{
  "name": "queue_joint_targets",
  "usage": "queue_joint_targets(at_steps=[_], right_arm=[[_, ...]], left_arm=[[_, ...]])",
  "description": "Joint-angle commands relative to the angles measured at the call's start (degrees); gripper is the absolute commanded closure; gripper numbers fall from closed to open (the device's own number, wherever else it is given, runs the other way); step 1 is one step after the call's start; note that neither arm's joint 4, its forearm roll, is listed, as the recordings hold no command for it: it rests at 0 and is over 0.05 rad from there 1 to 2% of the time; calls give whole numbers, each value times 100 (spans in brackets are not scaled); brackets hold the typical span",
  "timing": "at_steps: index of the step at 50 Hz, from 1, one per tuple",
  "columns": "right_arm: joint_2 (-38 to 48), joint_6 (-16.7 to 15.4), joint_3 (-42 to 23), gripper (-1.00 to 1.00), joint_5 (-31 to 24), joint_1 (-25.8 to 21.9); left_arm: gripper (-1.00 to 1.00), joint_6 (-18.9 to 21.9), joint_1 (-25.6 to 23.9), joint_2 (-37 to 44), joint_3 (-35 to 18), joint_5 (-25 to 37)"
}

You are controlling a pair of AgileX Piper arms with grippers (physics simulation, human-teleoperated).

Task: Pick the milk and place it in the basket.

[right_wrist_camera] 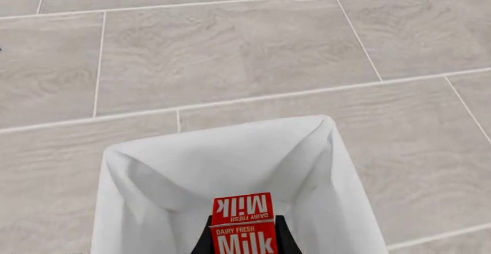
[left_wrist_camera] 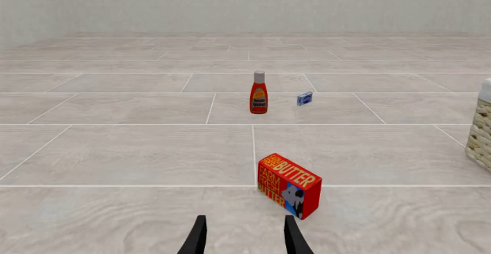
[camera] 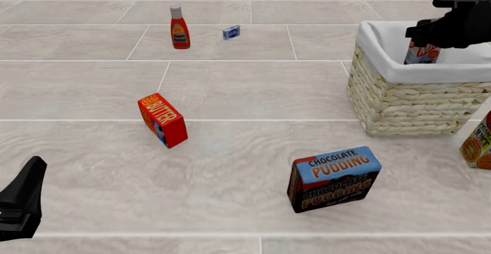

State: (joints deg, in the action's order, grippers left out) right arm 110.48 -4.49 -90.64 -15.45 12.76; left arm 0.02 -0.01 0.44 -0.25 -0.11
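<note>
The milk (right_wrist_camera: 242,225), a red and white carton with "Milk" lettering, is held upright between the dark fingers of my right gripper. It hangs over the white cloth lining inside the basket (right_wrist_camera: 153,179). In the front view the milk (camera: 420,54) shows inside the middle part of the wicker basket (camera: 406,102), with my right gripper (camera: 424,40) shut on it from above. My left gripper (left_wrist_camera: 245,238) stands open and holds nothing, low at the near left (camera: 29,176).
A red-orange butter box (camera: 162,119) stands left of centre and a chocolate pudding box (camera: 334,178) is near the front. A ketchup bottle (camera: 179,28) and a small blue box (camera: 231,33) stand far back. An orange carton (camera: 479,142) sits at the right edge.
</note>
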Motion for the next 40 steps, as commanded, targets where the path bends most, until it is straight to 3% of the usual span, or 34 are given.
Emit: queue_joint_targets(at_steps=[1,27,28,40], right_arm=[[127,149,36,100,184,-6],[306,178,111,100,232,16],[298,184,108,-100,228,9],[152,158,177,-100,215,-6]], left_arm=[[-100,1,-1,0,0,0],[-100,1,0,0,0,0],[-100,1,0,0,0,0],[-100,0,1,-1,0,0]])
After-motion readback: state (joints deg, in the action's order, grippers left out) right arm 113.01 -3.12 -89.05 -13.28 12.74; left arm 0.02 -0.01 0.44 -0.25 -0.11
